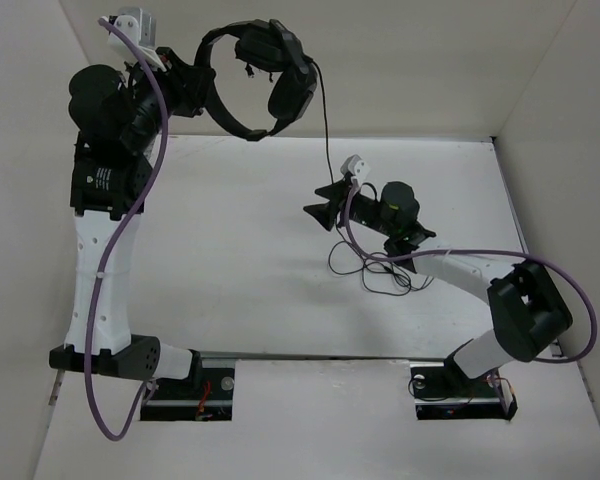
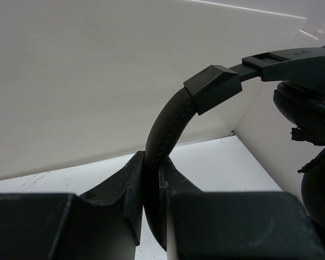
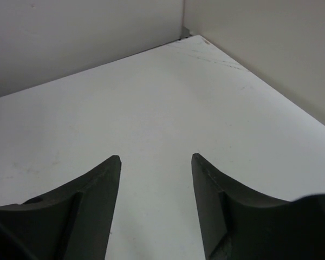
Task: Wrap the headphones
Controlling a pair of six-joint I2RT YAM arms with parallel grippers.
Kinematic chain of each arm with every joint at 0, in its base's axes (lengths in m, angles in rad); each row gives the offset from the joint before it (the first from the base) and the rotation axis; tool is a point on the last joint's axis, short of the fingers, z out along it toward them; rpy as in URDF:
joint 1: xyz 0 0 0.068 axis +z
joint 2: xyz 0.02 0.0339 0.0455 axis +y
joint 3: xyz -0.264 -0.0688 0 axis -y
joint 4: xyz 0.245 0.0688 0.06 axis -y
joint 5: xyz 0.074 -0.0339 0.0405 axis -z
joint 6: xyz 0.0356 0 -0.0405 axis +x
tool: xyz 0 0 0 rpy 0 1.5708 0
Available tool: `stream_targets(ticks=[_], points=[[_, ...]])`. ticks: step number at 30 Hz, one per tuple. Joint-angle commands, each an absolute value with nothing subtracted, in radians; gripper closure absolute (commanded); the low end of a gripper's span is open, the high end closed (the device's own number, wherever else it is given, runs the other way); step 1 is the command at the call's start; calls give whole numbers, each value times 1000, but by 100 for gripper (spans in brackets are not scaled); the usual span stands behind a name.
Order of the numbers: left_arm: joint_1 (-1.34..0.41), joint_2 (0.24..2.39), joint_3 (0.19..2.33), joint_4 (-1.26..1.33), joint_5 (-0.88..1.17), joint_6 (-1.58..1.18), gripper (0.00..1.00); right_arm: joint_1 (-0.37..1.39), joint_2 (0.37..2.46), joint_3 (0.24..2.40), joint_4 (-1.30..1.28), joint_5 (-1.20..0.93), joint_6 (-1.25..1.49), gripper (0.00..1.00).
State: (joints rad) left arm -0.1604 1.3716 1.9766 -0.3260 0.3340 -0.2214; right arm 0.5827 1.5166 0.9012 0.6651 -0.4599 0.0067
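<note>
**Headphones** (image 1: 288,92): one black headset, held in the air off the tabletop (image 1: 230,230), just left of the middle of the workspace near the back wall. The band arcs down and to the right from the grip point. The padded earcup (image 1: 292,95) hangs at the right end of the arc. In the left wrist view the band (image 2: 170,122) rises between the fingers and runs right to a squared slider block (image 2: 214,86), with the earcup padding (image 2: 303,111) at the right edge.

**Cable** (image 1: 327,125): thin and black. It drops from the earcup straight down toward the tabletop and passes just beside the right end effector. It ends in a loose tangle of loops (image 1: 375,272) on the tabletop, partly under the right arm.

**Left end effector** (image 1: 200,75): raised high, closed tight on the middle of the headset band. In the left wrist view (image 2: 151,165) both fingers press against the band's sides.

**Right end effector** (image 1: 314,198): low over the middle of the tabletop, well below and to the right of the headset. Its fingers are spread wide in the right wrist view (image 3: 156,158), with nothing between them. Only bare tabletop (image 3: 151,97) shows there.
</note>
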Motion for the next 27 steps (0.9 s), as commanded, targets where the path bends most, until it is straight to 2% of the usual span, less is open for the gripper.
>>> stream_targets(ticks=[1, 5, 11, 14, 22, 27], points=[[-140, 1356, 2031, -232, 344, -281, 100, 582, 1467, 891, 701, -535, 25, 42], [-134, 1356, 2011, -226, 344, -282, 100, 582, 1444, 876, 684, -548, 26, 37], [-145, 1350, 1954, -222, 344, -278, 100, 585, 1425, 891, 652, -554, 44, 15], [-150, 1347, 1924, -219, 344, -279, 100, 582, 1433, 926, 612, -577, 54, 8], [-173, 1338, 1819, -213, 337, -252, 100, 587, 1468, 1009, 575, -624, 51, 7], [-182, 1330, 1767, -213, 336, -249, 100, 593, 1502, 1052, 563, -568, -9, 8]])
